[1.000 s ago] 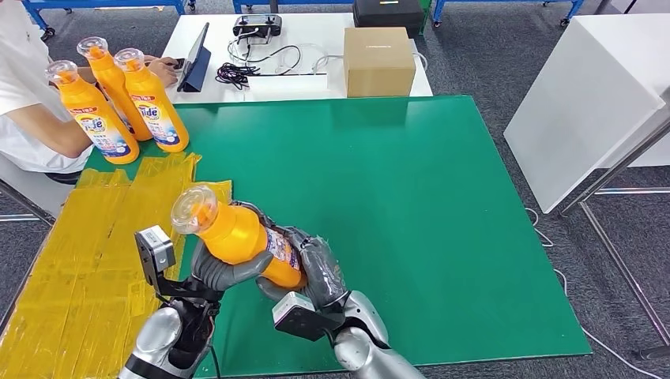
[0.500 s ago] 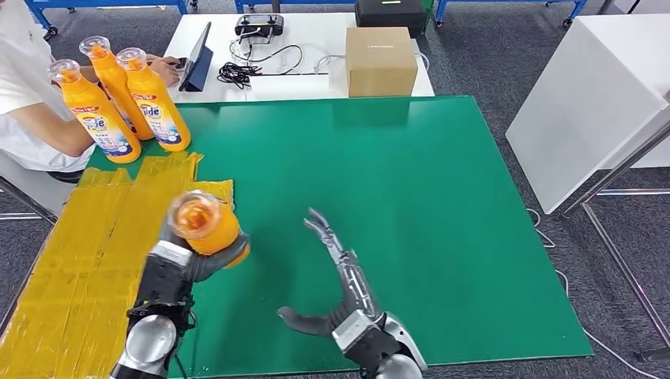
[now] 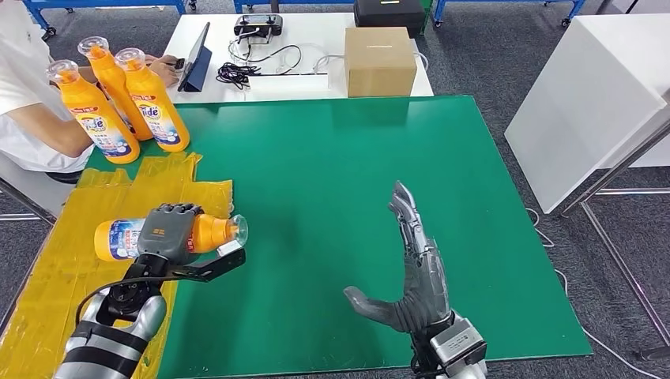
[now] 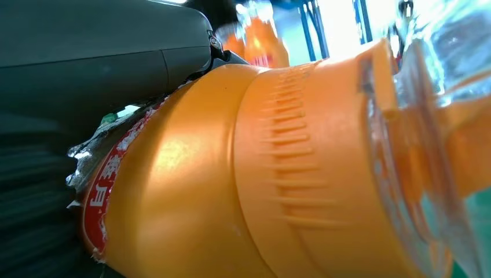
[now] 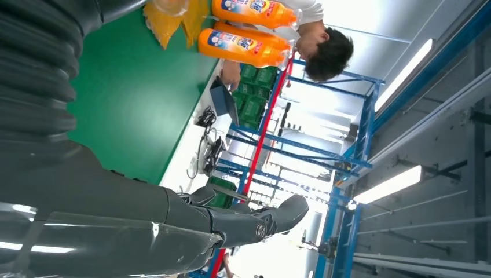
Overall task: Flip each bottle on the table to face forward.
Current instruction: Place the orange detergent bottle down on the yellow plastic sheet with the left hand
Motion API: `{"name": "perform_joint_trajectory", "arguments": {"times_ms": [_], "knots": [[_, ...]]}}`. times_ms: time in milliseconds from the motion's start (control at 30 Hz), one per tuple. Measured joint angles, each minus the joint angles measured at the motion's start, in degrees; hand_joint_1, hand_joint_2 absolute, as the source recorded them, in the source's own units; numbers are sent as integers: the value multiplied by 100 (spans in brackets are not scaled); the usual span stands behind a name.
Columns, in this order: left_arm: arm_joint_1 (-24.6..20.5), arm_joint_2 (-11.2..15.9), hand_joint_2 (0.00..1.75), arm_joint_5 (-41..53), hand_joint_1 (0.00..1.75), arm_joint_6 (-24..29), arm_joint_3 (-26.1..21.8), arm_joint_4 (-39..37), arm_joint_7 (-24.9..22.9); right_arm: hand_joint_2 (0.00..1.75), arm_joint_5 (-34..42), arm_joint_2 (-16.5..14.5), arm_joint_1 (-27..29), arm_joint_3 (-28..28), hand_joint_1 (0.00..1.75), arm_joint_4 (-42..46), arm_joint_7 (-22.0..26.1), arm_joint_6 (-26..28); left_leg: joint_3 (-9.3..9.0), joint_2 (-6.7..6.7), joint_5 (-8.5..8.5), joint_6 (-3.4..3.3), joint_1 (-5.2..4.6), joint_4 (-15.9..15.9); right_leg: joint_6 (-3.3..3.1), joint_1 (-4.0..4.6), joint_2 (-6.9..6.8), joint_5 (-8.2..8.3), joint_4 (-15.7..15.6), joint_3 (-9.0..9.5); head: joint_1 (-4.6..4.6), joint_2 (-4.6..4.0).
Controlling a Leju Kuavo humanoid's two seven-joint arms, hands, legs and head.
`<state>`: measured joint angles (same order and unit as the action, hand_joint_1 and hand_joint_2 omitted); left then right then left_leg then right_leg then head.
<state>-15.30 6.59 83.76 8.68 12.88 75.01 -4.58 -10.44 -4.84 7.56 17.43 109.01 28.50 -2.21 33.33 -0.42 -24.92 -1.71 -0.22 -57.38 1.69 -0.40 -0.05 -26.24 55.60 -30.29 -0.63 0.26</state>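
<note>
My left hand [image 3: 168,233] grips an orange detergent bottle [image 3: 118,238] on its side over the yellow sheet, its clear cap [image 3: 238,230] pointing right toward the green mat. Up close in the left wrist view the same orange bottle [image 4: 243,174] shows its ribbed neck and clear cap [image 4: 440,116]. My right hand [image 3: 415,268] is open above the front middle of the green mat [image 3: 332,174], fingers stretched out and holding nothing. Three more orange bottles [image 3: 118,99] stand upright at the table's far left corner.
A person in a white shirt [image 3: 24,87] sits at the left beside the standing bottles. Behind the mat a white table carries a cardboard box [image 3: 379,61], a tablet [image 3: 196,57] and cables. A white cabinet [image 3: 589,95] stands to the right. The crinkled yellow sheet [image 3: 55,300] covers the table's left part.
My right hand let go of the bottle and swung out to the right, opening flat. My left hand carried the bottle left and turned it on its side over the yellow sheet.
</note>
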Motion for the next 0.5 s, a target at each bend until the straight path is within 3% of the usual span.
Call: {"name": "perform_joint_trajectory", "arguments": {"times_ms": [200, 467, 500], "knots": [[-590, 125, 175, -69, 175, 29, -126, -1260, -59, 175, 21, -9, -13, -89, 0, 16, -1, -86, 1, 2, 0, 0, 0, 0, 0, 0, 1, 0, 0, 0, -1, 0], [-927, 159, 175, -300, 175, 75, -339, -2226, 103, 175, 21, -10, -37, -99, 0, 15, -4, -94, 3, -1, 0, 0, -1, 0, 0, -1, 0, 0, 0, 0, -1, 0], [-958, 158, 175, -313, 154, 78, -358, -2300, 120, 175, 21, -10, -39, -100, 0, 14, -4, -94, 3, -2, 0, 0, -1, 0, 0, -1, 0, 0, 0, 1, -1, 0]]}}
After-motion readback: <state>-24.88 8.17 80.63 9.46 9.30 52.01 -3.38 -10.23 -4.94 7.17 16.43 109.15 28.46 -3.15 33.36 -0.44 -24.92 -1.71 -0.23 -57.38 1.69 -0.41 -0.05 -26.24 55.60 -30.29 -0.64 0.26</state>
